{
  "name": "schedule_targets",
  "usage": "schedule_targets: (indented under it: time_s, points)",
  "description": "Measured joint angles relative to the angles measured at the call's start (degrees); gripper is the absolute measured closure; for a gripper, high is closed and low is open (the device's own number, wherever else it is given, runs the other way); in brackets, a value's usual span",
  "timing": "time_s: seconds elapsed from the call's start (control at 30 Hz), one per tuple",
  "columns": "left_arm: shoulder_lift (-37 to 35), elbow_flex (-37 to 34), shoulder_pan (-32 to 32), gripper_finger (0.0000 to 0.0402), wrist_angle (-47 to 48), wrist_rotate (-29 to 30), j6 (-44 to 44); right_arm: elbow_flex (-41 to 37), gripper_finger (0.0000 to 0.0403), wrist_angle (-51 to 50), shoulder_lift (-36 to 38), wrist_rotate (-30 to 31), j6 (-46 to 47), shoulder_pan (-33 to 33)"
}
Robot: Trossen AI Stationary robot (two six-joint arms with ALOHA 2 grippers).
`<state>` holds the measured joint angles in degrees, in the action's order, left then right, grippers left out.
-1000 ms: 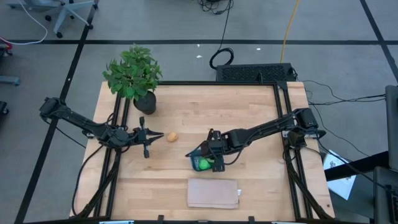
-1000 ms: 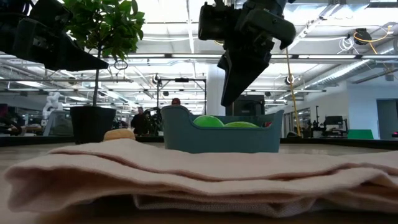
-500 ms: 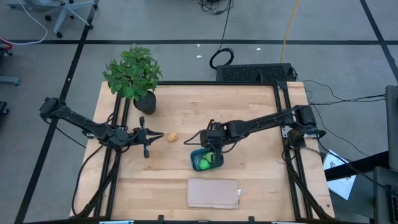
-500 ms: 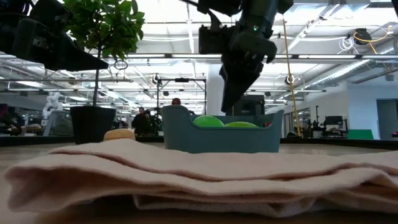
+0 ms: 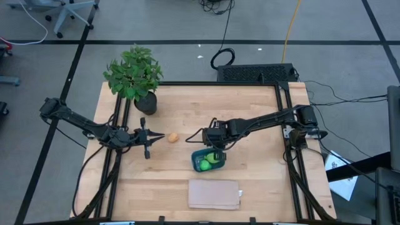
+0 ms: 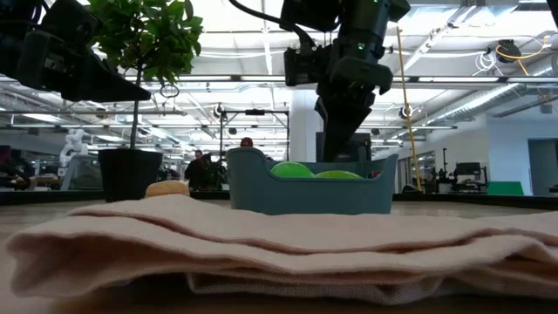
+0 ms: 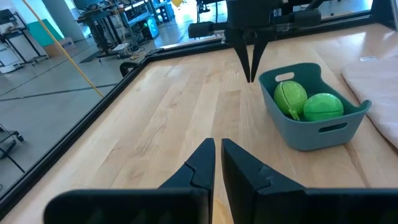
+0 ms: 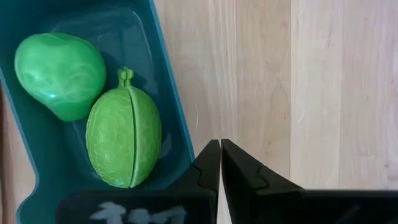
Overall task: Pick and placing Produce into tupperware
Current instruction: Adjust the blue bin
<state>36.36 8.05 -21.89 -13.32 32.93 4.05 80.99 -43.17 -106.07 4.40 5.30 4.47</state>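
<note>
The teal tupperware (image 5: 194, 164) stands on the table's middle with two green produce pieces (image 8: 60, 74) (image 8: 124, 146) lying in it. My right gripper (image 8: 221, 144) is shut and points steeply down over bare wood, just beyond the tupperware's far wall (image 7: 273, 74), touching nothing. The orange-tan produce (image 5: 173, 137) lies on the table to the left of it. My left gripper (image 5: 161, 136) is shut and nearly level, its tips a little left of that piece and above the table.
A folded beige cloth (image 5: 214, 194) lies near the table's front edge, in front of the tupperware. A potted plant (image 5: 134, 75) stands at the far left corner. Bare wood shows between the orange-tan piece and the tupperware.
My right gripper has moved from over the tupperware toward the table's far edge and now hangs beside the container's far wall. It has tipped more upright and has stayed shut. The tupperware and produce have kept their places.
</note>
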Motion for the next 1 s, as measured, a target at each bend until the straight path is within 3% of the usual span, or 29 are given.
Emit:
schedule_targets:
  time_s: [0.47,1.0]
  points:
    - [0.0,0.0,0.0,0.0369,-0.1,0.0,-0.1,0.0,0.0397,-2.8,0.0,-0.2,1.1,0.2]
    - [0.0,0.0,0.0,0.0369,-0.1,0.0,0.0,0.0,0.0397,-3.0,0.0,-4.7,2.3,0.5]
